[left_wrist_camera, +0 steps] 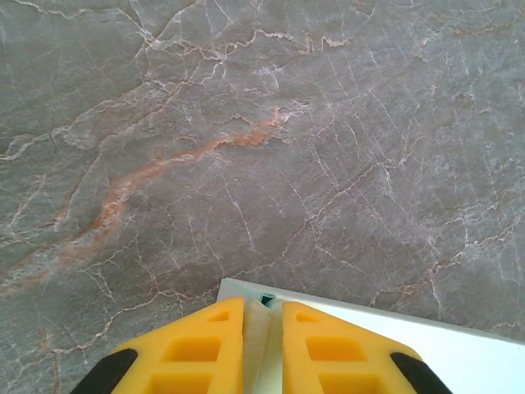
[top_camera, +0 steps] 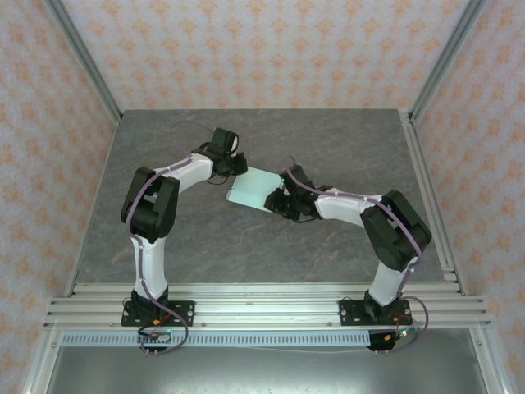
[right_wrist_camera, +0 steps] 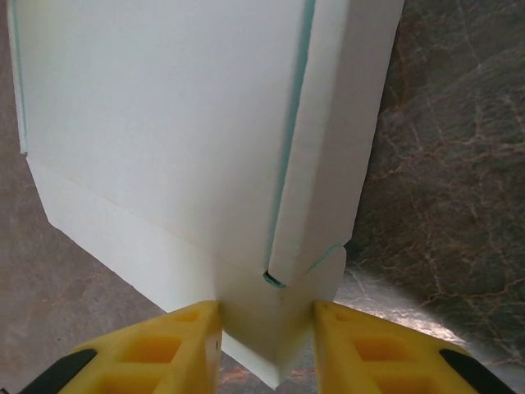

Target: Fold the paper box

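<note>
- Yellow fingers (left_wrist_camera: 215,351) of the left gripper (top_camera: 239,170) stand almost together in its wrist view. We see a thin upright edge of pale card filling the slit between them, so they pinch it.
- From above, we find this gripper at the far left edge of the paper box (top_camera: 251,189), with its arm reaching in from the left.
- Ahead of those fingers a corner of the box lies on the grey marbled table (left_wrist_camera: 246,123), and a small teal notch shows right at the fingertips.
- The box sits mid-table between the two grippers. It is a small pale mint rectangle, turned a little askew to the table's edges.
- In the right wrist view we see a broad smooth panel. A narrow strip is folded over along its right side and trimmed by a mint-green line, and a creased, angled flap sits at its lower left.
- The right gripper (top_camera: 277,199) meets the near right edge of the box.
- Its jaws stand partly closed, wider than the left pair. A folded corner of card spans the gap, but both yellow pads (right_wrist_camera: 193,349) stand open around it, so we read it as not gripped.
</note>
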You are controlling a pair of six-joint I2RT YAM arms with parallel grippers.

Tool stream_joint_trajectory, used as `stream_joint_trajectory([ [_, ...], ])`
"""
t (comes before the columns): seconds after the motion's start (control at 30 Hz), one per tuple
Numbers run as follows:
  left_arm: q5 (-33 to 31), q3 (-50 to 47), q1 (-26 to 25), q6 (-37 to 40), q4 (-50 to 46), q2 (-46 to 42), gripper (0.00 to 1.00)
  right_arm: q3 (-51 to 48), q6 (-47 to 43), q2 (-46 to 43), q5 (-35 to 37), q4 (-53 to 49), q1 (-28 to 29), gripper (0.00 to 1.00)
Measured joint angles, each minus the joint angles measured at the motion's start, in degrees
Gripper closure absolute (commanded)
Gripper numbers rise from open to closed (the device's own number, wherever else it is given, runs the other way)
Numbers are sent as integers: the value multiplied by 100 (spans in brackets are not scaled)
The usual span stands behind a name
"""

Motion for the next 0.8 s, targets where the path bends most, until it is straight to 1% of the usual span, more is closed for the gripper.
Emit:
stream_joint_trajectory([
  [0.17,-63,-11,-2,-39,50,-2,88,-90,195,0,-131,201,0,65],
  [0.27,-74,-17,-2,-39,48,-13,89,-92,160,-28,-61,173,0,57],
  [0.37,-63,-44,-11,-42,44,-33,89,-92,-57,-164,282,13,0,46],
  [0.43,-63,-55,-31,-42,31,-48,89,-87,-210,-247,501,-59,0,41],
  [0.57,-59,-55,-57,-42,20,-48,89,13,-505,-269,780,-254,0,40],
  [0.8,-55,-55,-57,-42,9,-50,89,522,-863,-46,1082,-632,0,36],
])
